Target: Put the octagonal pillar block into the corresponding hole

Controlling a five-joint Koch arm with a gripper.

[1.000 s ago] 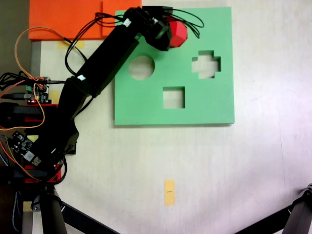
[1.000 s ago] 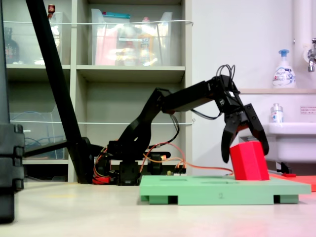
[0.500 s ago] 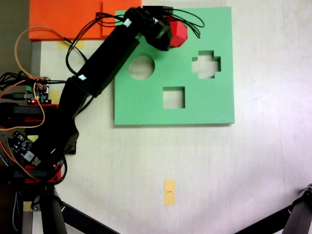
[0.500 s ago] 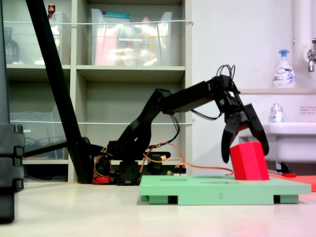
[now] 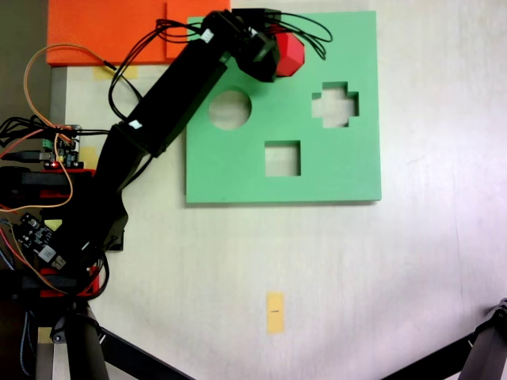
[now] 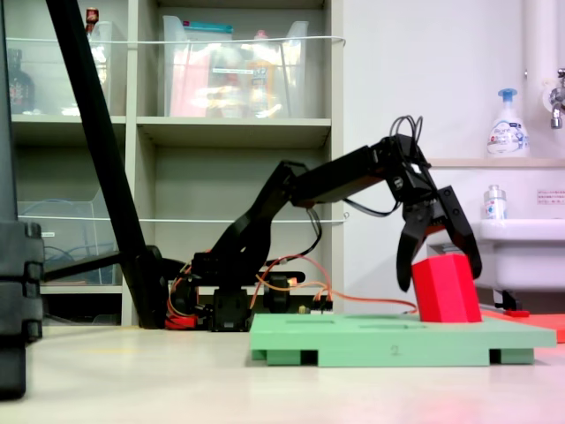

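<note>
Nothing moved; fingers (image 6: 406,265) straddle tilted octagonal pillar block (image 6: 446,288).

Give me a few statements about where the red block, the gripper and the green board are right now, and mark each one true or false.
1. The red block stands tilted on the green board. True.
2. The gripper is shut tight on the block. False: its jaws are spread, straddling the block's top.
3. The block sits in the square cutout. False: it is near the board's far edge, above the round cutout and cross cutout.
4. A soap dispenser stands on a ledge behind. True.
</note>
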